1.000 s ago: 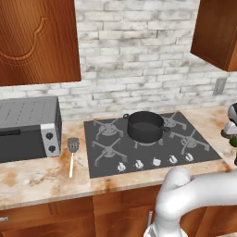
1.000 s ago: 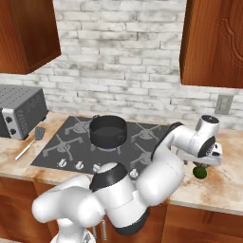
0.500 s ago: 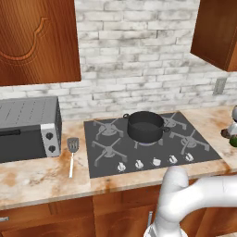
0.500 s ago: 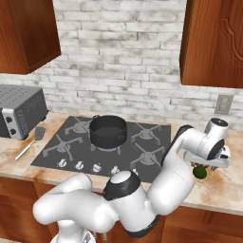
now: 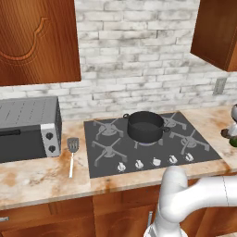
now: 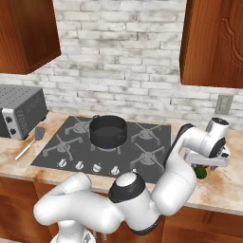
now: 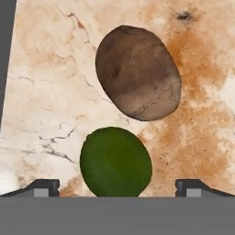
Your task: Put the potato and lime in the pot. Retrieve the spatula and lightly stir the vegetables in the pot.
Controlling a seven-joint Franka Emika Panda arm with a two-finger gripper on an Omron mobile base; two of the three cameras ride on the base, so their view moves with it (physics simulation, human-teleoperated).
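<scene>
Two vegetables lie on the marble counter [image 7: 41, 92] under the hand: the potato [image 7: 137, 73] and the lime [image 7: 115, 161], close beside each other with a thin strip of counter between them. In the hand view the lime sits right between the two dark tips of the claw [image 7: 117, 188], which stand far apart at the lower corners, spread wide with nothing pinched. The potato lies just beyond the lime, farther from the tips.

From the right base view the arm reaches over to the counter on the right of the stove [image 6: 142, 142], its hand low above the lime [image 6: 200, 172], which peeks out as a small green ball under the claw [image 6: 206, 163]. The potato may be hidden behind the hand there; I cannot tell. In the left base view the hand shows at the far right edge, with a bit of green at the lime [image 5: 233, 141].

The pot [image 6: 108, 131] stands on a burner near the middle of the stove, well apart from the vegetables, and looks bare inside from the left base view [image 5: 145, 126].

The spatula [image 5: 72, 155] lies flat on the counter between the stove [image 5: 111, 162] and the toaster oven [image 5: 28, 127], head toward the wall, handle pointing to the counter's front edge. It shows in the right base view too [image 6: 29, 142], untouched.
</scene>
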